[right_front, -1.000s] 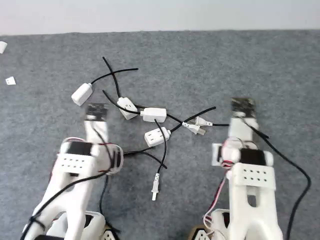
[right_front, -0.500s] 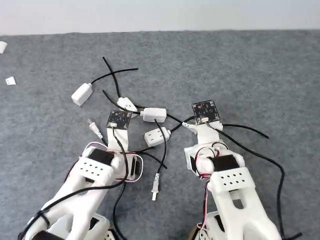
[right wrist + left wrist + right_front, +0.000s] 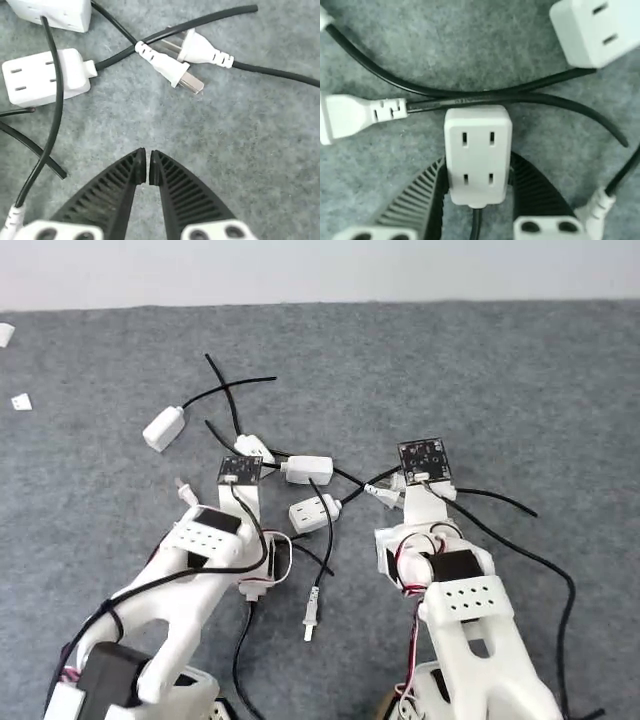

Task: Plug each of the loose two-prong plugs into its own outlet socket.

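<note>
Left tool (image 3: 477, 164) moved right, astride socket (image 3: 477, 150) (clamped or not, unclear); right tool (image 3: 148, 167) together.

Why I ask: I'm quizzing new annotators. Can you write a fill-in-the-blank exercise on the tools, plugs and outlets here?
1. The left tool sits around a white outlet block showing ___ pairs of slots.
2. The right tool is ___ and holds nothing.
3. The two plugs near the right tool have white bodies and ___ cords.
Missing words: two; shut; black.
</note>
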Tool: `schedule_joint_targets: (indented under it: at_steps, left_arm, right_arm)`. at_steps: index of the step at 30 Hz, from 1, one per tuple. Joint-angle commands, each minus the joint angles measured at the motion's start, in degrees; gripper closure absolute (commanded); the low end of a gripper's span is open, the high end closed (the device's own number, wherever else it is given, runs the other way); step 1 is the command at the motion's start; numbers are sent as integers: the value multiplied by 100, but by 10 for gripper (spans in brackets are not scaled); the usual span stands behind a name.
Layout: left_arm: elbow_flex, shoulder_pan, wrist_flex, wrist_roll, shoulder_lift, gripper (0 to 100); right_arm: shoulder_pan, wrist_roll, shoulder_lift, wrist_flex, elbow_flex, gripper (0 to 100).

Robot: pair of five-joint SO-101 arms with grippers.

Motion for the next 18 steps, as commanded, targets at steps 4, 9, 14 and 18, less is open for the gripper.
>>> schedule_joint_targets:
  at_steps: [4,9,14,18]
  left_arm:
    - [259,-26,-88,-281,-545,800]
    - [919,-35,-299,-413,-1829,796]
    - [1121,-88,-246,-413,-2251,729]
    - [980,-343,-35,-396,-2259,676]
  right_arm:
    - [-374,-97,4,-75,-35,967]
    - [-919,-132,-48,198,-35,967]
    - [-1473,-141,13,198,26,967]
    - [-1851,-97,13,119,185,951]
